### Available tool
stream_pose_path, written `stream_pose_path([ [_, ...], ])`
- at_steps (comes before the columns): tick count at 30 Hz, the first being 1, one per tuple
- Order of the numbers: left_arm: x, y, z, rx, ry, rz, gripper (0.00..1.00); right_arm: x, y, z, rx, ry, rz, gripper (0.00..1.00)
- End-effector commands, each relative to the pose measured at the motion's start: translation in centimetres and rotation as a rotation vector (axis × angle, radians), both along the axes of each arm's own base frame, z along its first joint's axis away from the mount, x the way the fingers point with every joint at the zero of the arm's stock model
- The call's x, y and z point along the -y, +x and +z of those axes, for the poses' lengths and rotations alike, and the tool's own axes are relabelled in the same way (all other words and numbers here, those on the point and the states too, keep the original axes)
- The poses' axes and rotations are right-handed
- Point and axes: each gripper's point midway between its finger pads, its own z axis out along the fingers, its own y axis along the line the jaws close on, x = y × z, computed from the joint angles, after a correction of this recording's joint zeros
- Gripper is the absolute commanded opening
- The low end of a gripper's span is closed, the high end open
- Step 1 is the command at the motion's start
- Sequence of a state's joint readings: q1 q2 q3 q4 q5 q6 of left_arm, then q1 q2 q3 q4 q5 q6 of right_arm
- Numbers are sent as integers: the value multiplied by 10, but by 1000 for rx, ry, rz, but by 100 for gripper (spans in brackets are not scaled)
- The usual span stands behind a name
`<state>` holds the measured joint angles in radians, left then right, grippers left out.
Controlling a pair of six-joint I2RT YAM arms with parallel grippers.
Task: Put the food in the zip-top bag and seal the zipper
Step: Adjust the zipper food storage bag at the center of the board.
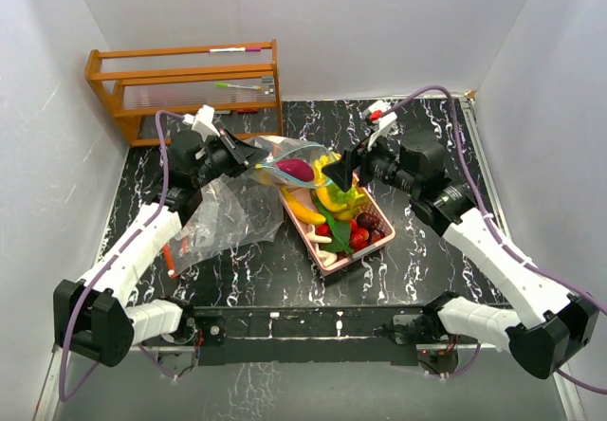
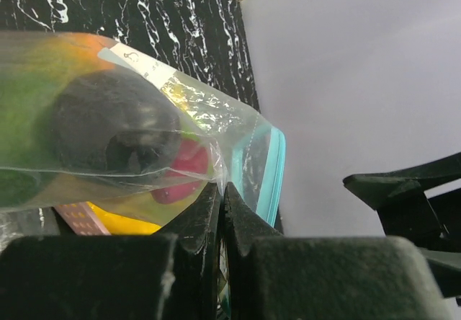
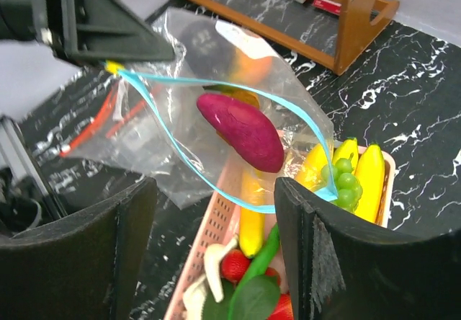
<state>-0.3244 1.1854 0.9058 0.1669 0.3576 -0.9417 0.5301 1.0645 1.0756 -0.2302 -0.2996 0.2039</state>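
While pinched open — bag (image 3: pixel 216 111), purple food (image 3: pixel 241 130) inside

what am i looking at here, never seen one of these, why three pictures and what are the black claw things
These are two robot arms bolted to the near edge of a black marbled table. The top picture comes from a fixed camera above and behind them; the other two come from small cameras on each wrist, so the black shapes at the bottom are that arm's own fingers.

The left gripper is shut on the edge of a clear zip-top bag with a blue zipper, holding its mouth open. A purple toy vegetable already sits inside. The right gripper is open and empty, hovering by the bag's mouth.

Below it a pink tray holds more toy food: bananas, green grapes, strawberries. A wooden rack stands at the back.
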Motion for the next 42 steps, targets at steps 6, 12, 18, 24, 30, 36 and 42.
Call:
stream_pose_path([
  [6, -5, -21, 27, 91, 102, -72, 0, -54, -24, 38, 317, -147, 259, 63],
  [12, -7, -24, 25, 91, 114, -69, 0, -111, -39, 40, 490, -274, 337, 62],
  [18, -10, -26, 34, 110, 116, -56, 0, -136, -21, 35, 576, -319, 323, 60],
  [24, -12, -29, 38, 120, 112, -50, 0, -145, -1, 27, 686, -394, 281, 63],
  [30, -10, -32, 40, 126, 111, -53, 0, -157, 17, 20, 715, -453, 267, 71],
  [36, -9, -35, 41, 133, 116, -59, 0, -164, 26, -8, 686, -533, 304, 73],
  [42, -9, -37, 40, 133, 124, -60, 0, -155, 30, -13, 651, -509, 305, 30],
])
